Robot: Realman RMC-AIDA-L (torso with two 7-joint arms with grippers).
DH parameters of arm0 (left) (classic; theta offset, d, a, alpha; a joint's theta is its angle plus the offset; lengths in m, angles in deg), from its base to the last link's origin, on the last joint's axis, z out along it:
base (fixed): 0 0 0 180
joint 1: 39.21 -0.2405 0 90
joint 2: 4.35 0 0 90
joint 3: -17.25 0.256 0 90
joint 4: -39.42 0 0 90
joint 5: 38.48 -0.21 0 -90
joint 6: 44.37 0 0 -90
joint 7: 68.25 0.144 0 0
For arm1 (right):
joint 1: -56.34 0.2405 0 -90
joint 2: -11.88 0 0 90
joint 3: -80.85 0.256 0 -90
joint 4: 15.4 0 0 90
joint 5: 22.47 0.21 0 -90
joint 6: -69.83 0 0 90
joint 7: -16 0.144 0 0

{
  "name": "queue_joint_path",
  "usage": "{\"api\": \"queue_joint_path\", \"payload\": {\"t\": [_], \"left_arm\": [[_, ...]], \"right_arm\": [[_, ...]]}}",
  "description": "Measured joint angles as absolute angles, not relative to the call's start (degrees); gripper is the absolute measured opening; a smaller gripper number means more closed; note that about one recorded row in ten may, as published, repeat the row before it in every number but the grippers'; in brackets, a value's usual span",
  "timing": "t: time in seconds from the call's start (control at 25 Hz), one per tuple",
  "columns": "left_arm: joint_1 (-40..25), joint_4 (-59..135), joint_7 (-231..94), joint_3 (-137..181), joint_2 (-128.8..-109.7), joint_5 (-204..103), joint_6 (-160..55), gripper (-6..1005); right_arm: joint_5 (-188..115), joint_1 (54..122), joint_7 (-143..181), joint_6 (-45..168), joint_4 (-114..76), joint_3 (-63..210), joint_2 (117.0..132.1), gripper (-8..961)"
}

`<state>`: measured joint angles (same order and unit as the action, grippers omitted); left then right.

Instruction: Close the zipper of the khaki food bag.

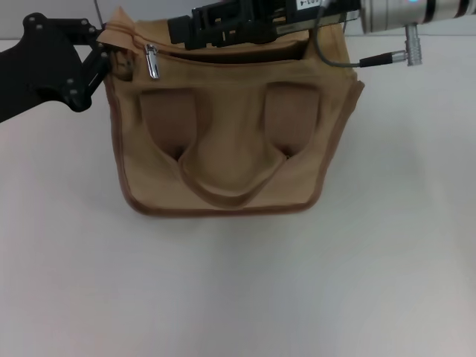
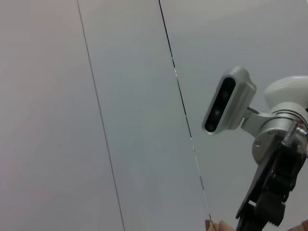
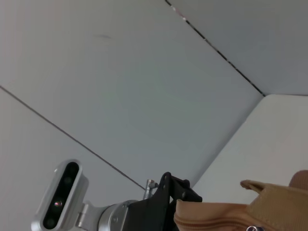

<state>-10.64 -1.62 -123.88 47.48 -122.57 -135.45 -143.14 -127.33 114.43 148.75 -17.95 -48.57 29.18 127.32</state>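
Observation:
The khaki food bag (image 1: 223, 149) stands on the white table at the top centre of the head view, its handle side facing me. The zipper (image 1: 245, 53) runs along its top and shows a dark open gap. Its silver pull (image 1: 152, 61) hangs free near the bag's left end. My left gripper (image 1: 111, 63) is shut on the bag's left top corner. It also shows in the right wrist view (image 3: 177, 193), against the bag's edge (image 3: 240, 214). My right gripper (image 1: 186, 31) hovers over the bag's top, a little right of the pull.
The white table (image 1: 238, 297) spreads in front of and beside the bag. A grey cable (image 1: 335, 59) hangs from my right arm over the bag's right corner. The left wrist view shows the wall and my right arm's wrist camera (image 2: 226, 106).

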Motion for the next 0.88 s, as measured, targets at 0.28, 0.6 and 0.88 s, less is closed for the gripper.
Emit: {"api": "queue_joint_path", "payload": {"t": [0.28,0.6,0.88], "left_arm": [[-10.3,-1.5,-123.9,47.4,-122.56,-135.3,-143.2,37],[-9.5,-0.5,-123.9,47.8,-122.63,-134.2,-143.2,41],[-8.3,0.1,-123.9,48.0,-122.65,-133.8,-143.4,43]], "right_arm": [[-127.4,115.1,152.3,-15.4,-48.6,25.9,127.86,355],[-127.4,115.8,153.0,-12.6,-48.4,23.5,128.63,363],[-127.4,116.2,153.0,-10.0,-48.3,21.3,129.3,364]]}}
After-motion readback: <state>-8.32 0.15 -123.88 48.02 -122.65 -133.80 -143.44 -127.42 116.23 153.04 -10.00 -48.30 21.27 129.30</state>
